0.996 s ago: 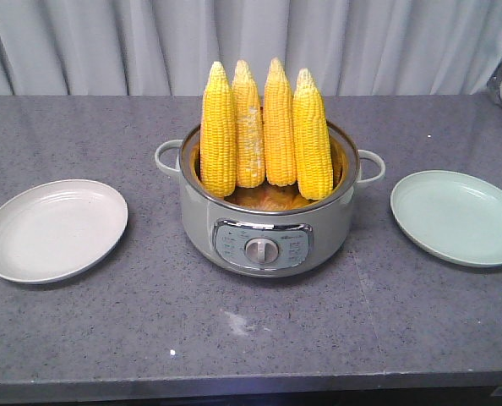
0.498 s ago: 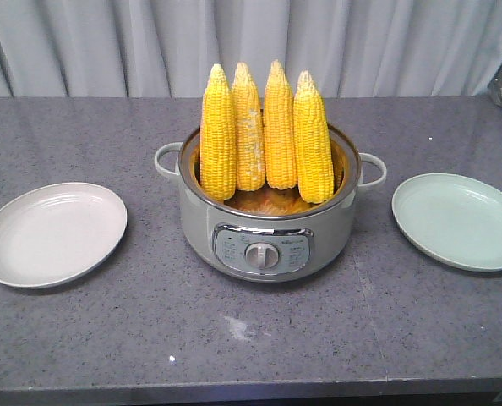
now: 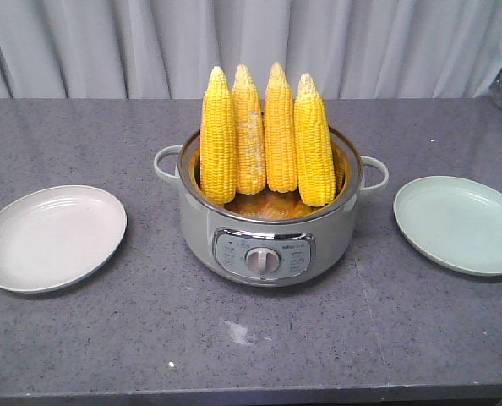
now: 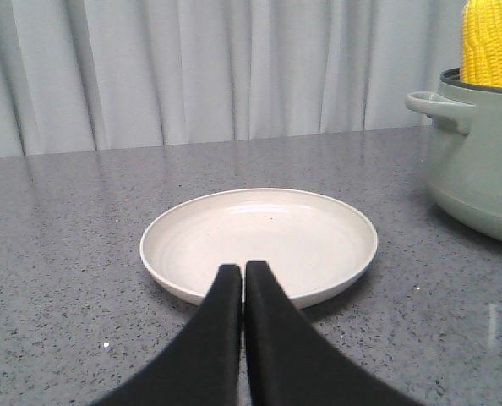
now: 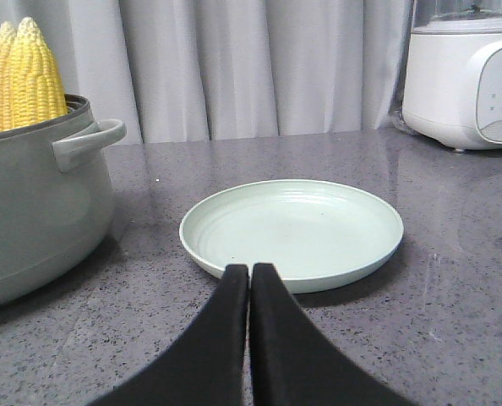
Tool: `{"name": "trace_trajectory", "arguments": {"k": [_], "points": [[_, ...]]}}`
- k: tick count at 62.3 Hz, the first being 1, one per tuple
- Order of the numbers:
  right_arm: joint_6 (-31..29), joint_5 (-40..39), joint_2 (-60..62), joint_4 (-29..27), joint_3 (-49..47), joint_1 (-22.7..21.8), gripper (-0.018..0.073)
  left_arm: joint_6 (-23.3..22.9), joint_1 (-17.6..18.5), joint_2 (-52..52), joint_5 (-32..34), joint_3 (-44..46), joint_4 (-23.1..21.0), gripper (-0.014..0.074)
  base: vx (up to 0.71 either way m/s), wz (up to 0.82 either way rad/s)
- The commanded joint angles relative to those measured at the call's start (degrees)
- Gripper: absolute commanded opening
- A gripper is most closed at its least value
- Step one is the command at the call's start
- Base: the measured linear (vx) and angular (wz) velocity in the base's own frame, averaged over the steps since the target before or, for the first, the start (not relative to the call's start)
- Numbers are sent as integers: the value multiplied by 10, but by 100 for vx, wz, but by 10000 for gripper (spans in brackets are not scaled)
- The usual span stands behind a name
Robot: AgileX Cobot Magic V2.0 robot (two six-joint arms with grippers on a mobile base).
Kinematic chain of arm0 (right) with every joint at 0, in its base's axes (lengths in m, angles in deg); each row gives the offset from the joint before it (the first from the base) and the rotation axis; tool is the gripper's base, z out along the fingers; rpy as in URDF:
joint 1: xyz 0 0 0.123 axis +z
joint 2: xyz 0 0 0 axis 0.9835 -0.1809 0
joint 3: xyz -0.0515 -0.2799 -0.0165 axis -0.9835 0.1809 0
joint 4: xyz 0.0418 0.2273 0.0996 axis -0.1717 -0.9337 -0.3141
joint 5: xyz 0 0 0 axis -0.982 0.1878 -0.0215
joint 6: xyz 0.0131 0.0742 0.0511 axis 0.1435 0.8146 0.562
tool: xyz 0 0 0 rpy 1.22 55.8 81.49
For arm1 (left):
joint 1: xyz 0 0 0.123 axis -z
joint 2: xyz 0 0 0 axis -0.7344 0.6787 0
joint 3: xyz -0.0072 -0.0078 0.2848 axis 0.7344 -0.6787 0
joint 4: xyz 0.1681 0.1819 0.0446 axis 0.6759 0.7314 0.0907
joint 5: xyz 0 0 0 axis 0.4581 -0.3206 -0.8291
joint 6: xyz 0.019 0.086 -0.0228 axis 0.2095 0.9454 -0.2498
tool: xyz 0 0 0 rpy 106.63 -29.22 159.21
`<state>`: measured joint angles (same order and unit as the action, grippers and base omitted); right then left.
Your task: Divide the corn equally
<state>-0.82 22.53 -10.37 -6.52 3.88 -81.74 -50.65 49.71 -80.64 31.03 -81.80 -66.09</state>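
The left claw [image 4: 239,272] and right claw [image 5: 249,271] are pressed together, empty. Best: spread the left, reach ahead-right to the corn [image 4: 490,42], pinch the nearest cob mid-length, lift straight up.

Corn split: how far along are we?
Done: nothing. All four corn cobs stand upright in the pot; the white plate and green plate are bare. In hand: nothing; left gripper and right gripper are shut on nothing, one before each plate. Left: two cobs onto each plate.
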Motion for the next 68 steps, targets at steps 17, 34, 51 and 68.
{"name": "trace_trajectory", "arguments": {"k": [17,34,51,68], "points": [[-4,-41,3,6,5,2,-1,-7,1,-10,39,-2,-1,-6,0,0],[-4,-41,3,6,5,2,-1,-7,1,-10,39,-2,-1,-6,0,0],[-4,-41,3,6,5,2,-1,-7,1,-10,39,-2,-1,-6,0,0],[-4,-41,3,6,5,2,-1,-7,1,-10,39,-2,-1,-6,0,0]]}}
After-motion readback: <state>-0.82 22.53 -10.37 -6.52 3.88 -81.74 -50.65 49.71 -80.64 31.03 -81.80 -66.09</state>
